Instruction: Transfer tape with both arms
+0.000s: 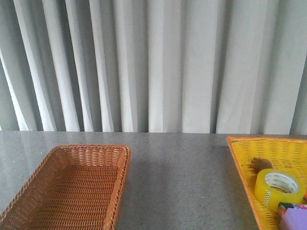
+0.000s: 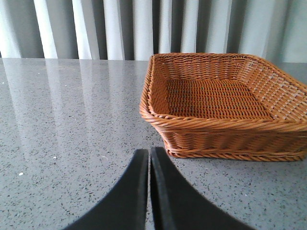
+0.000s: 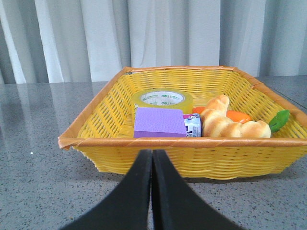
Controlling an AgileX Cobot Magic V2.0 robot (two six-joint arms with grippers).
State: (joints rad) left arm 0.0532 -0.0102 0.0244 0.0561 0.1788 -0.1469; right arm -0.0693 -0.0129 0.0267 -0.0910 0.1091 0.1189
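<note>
Straight ahead in the front view, a grey speckled table [image 1: 182, 177] runs back to a wall of pale pleated curtains [image 1: 158, 62]. At the lower left stands a brown wicker basket [image 1: 29, 191], rectangular, with nothing visible inside it. At the lower right, cut off by the frame edge, is a yellow woven basket [image 1: 240, 165]. The tape [image 1: 279, 188], a roll of translucent yellow with a white printed core, lies flat inside this basket, around the middle of its depth. Just beside it, at the very corner, a purple block [image 1: 295, 222] and a small dark-topped carton [image 1: 287, 207] show in part. Neither of my arms appears in this view.

From my left wrist, my left gripper [image 2: 149, 165] hangs low over bare tabletop, its two black fingers [image 2: 129, 196] pressed together with only a hairline seam between them, clasping nothing. The brown wicker basket [image 2: 211, 129] stands just beyond, off to one side.

From my right wrist, my right gripper [image 3: 152, 165] likewise has its black fingers [image 3: 132, 196] closed against each other and empty. It points at the near wall of the yellow basket [image 3: 192, 158], apart from it. Inside, the tape [image 3: 161, 99] lies flat behind the purple block [image 3: 158, 122], which touches it. Beside the block stands the small carton [image 3: 192, 125], then a pale bread-like piece [image 3: 228, 124], something orange [image 3: 237, 115] and a green leaf shape [image 3: 279, 120].
</note>
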